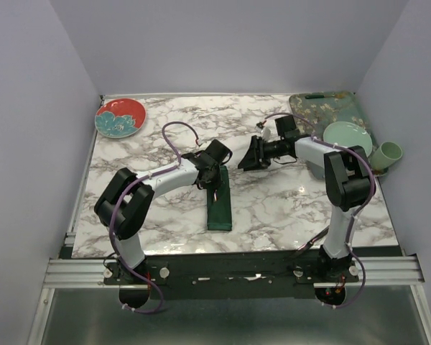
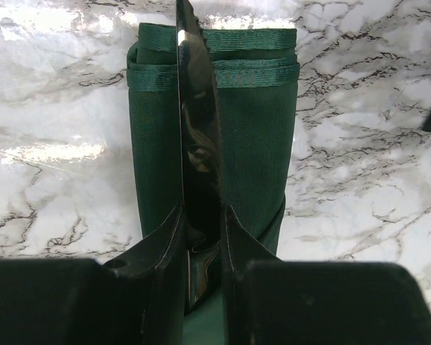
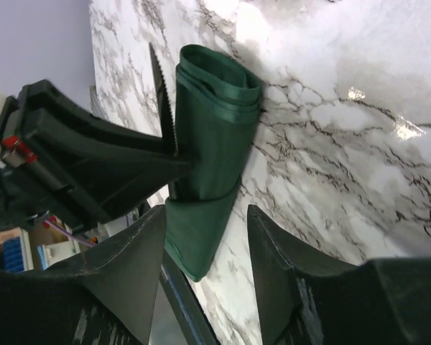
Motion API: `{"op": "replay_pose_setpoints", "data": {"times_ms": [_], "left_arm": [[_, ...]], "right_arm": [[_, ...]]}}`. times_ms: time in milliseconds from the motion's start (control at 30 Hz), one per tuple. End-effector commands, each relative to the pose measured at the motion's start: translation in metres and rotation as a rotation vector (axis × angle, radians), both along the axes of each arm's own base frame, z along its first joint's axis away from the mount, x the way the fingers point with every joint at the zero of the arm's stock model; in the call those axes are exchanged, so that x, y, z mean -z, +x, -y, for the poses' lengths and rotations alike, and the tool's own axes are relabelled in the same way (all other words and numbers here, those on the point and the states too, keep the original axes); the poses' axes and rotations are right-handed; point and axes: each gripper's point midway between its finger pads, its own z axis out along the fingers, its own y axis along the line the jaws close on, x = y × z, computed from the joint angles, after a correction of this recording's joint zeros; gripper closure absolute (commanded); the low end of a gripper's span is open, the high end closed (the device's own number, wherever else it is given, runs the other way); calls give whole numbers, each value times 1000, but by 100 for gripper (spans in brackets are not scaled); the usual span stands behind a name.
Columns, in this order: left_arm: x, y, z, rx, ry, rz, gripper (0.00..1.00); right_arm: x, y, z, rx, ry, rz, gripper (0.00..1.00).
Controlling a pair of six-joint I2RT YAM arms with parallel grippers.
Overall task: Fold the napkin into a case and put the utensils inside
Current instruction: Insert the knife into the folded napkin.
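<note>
Napkin case [image 1: 219, 208], dark green and folded into a narrow sleeve, lies lengthwise on the marble surface [image 1: 287, 201] near the arms. At its far end the left gripper [image 2: 201, 215] pinches a black serrated knife [image 2: 197, 129], blade lined up along the cloth. Just to the right, the right gripper [image 1: 246, 159] hangs with its jaws apart, holding nothing. Farther back sit a red plate [image 1: 120, 117] and a teal tray [image 1: 323, 108].

No readable text, label, brand or number shows on anything in any view

Black-and-white arms [image 1: 169, 176], purple cables [image 1: 113, 223]
</note>
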Motion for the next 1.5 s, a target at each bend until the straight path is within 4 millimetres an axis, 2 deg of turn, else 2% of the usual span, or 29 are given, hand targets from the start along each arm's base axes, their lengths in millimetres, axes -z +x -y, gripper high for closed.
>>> {"op": "replay_pose_setpoints", "data": {"times_ms": [0,200,433,800,867,933,1133,1467], "left_arm": [[-5,0,8,32,-31,10,100],[-3,0,6,35,-30,4,100],[-1,-2,4,37,-31,-13,100],[4,-5,2,39,-32,-27,100],[5,-6,1,40,-34,-32,100],[5,-6,1,41,-32,-32,100],[6,-9,0,43,-30,-40,100],[13,-16,-5,25,-19,-70,100]], "right_arm": [[6,17,-21,25,39,3,43],[24,13,-37,11,39,-36,44],[41,17,-49,14,26,-47,44],[58,15,-64,-10,6,-48,46],[56,19,-67,-9,22,-22,46],[55,21,-68,-5,24,-17,50],[54,25,-70,11,29,-16,69],[51,28,-71,23,35,-12,72]]}}
